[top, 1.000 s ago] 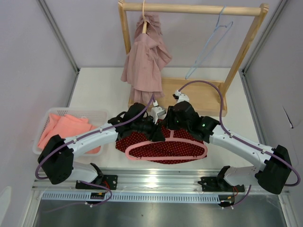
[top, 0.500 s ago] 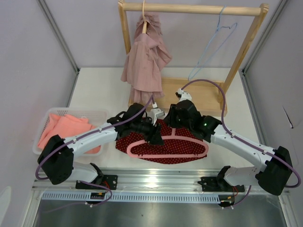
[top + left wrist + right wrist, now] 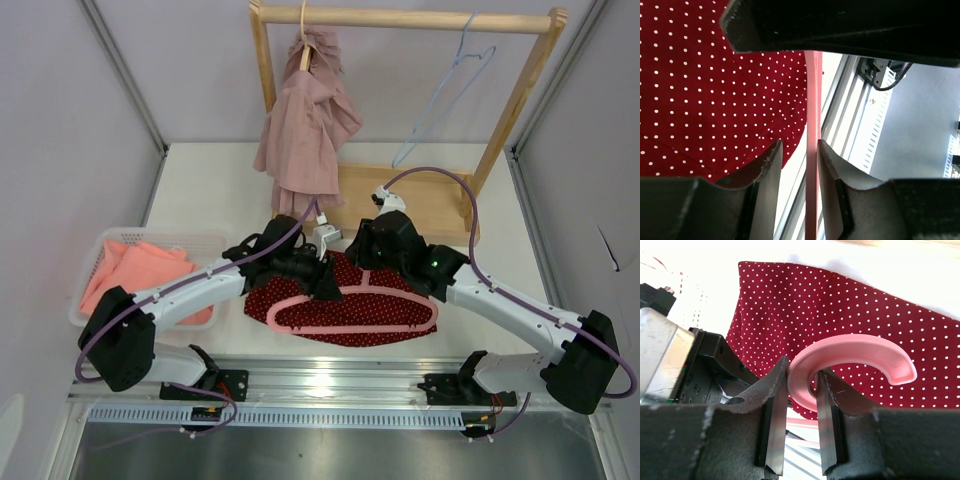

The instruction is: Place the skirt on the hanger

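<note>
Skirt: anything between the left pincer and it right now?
Only the pink hanger. Its bar runs between the open jaws of the left pincer, along the edge of the skirt, whose fabric shows just beside one jaw. Nothing else visible is in the way. The right pincer is clamped on the same hanger.

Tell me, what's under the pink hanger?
The red dotted skirt lies spread under the pink hanger, on the white table. Anything beneath the skirt is covered by the cloth, so that cannot be seen.
</note>
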You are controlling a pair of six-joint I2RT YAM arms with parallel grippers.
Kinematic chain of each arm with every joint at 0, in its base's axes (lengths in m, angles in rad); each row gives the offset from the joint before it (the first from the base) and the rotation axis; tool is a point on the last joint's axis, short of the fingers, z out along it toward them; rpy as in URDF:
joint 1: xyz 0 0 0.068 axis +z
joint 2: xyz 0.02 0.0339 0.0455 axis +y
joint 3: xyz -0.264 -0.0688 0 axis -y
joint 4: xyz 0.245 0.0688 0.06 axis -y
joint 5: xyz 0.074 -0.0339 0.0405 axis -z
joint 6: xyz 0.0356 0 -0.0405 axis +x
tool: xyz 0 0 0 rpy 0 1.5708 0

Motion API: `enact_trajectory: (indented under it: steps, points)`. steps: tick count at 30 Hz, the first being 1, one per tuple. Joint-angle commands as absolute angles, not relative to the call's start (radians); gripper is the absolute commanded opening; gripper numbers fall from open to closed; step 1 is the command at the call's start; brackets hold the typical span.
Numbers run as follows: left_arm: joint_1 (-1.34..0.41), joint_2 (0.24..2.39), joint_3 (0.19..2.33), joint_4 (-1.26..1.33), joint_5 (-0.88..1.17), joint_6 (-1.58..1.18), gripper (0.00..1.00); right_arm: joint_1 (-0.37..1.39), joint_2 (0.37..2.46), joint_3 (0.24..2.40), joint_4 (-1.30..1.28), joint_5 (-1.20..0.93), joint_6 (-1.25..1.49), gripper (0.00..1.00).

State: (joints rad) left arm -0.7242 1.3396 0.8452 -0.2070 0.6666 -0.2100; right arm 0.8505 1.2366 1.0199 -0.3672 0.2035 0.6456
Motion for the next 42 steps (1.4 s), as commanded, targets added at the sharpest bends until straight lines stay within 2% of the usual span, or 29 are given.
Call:
enact_trajectory:
  steps: [1, 3, 6, 7, 8, 11, 12, 15, 18, 24, 29, 30, 35, 42]
  points:
    - [-0.724, 1.353, 0.879, -0.163, 0.693, -0.215, 0.36, 0.848, 1.213, 1.022, -0.316, 0.216, 0.637, 0.0]
    - [-0.724, 1.364, 0.893, -0.163, 0.695, -0.212, 0.32, 0.848, 1.216, 1.022, -0.316, 0.215, 0.638, 0.0]
    - [-0.726, 1.371, 0.897, -0.167, 0.683, -0.196, 0.06, 0.853, 1.215, 1.02, -0.318, 0.215, 0.638, 0.0]
    - [-0.724, 1.371, 0.9, -0.169, 0.678, -0.189, 0.0, 0.853, 1.215, 1.02, -0.321, 0.213, 0.638, 0.0]
    - [-0.726, 1.37, 0.899, -0.172, 0.67, -0.181, 0.0, 0.853, 1.213, 1.019, -0.328, 0.213, 0.638, 0.0]
    - [-0.726, 1.365, 0.897, -0.186, 0.634, -0.141, 0.0, 0.857, 1.2, 1.02, -0.353, 0.215, 0.644, 0.2]
    - [-0.727, 1.365, 0.893, -0.186, 0.62, -0.112, 0.0, 0.859, 1.195, 1.02, -0.362, 0.218, 0.647, 0.37]
    - [-0.724, 1.356, 0.83, -0.112, 0.62, -0.057, 0.0, 0.865, 1.17, 1.017, -0.397, 0.224, 0.66, 0.62]
    - [-0.724, 1.335, 0.767, -0.022, 0.607, -0.023, 0.0, 0.868, 1.137, 1.008, -0.436, 0.224, 0.679, 0.73]
    - [-0.724, 1.31, 0.695, 0.032, 0.652, 0.049, 0.0, 0.896, 1.007, 0.963, -0.543, 0.273, 0.747, 0.73]
    - [-0.724, 1.273, 0.641, 0.086, 0.67, 0.06, 0.0, 0.911, 0.862, 0.864, -0.638, 0.282, 0.811, 0.63]
    - [-0.724, 1.276, 0.641, 0.081, 0.67, 0.06, 0.0, 0.916, 0.829, 0.844, -0.65, 0.282, 0.825, 0.58]
    - [-0.736, 1.249, 0.623, 0.049, 0.673, 0.084, 0.0, 0.936, 0.743, 0.694, -0.719, 0.284, 0.919, 0.45]
    - [-0.744, 1.238, 0.618, 0.034, 0.779, 0.071, 0.0, 0.945, 0.733, 0.574, -0.69, 0.27, 0.956, 0.43]
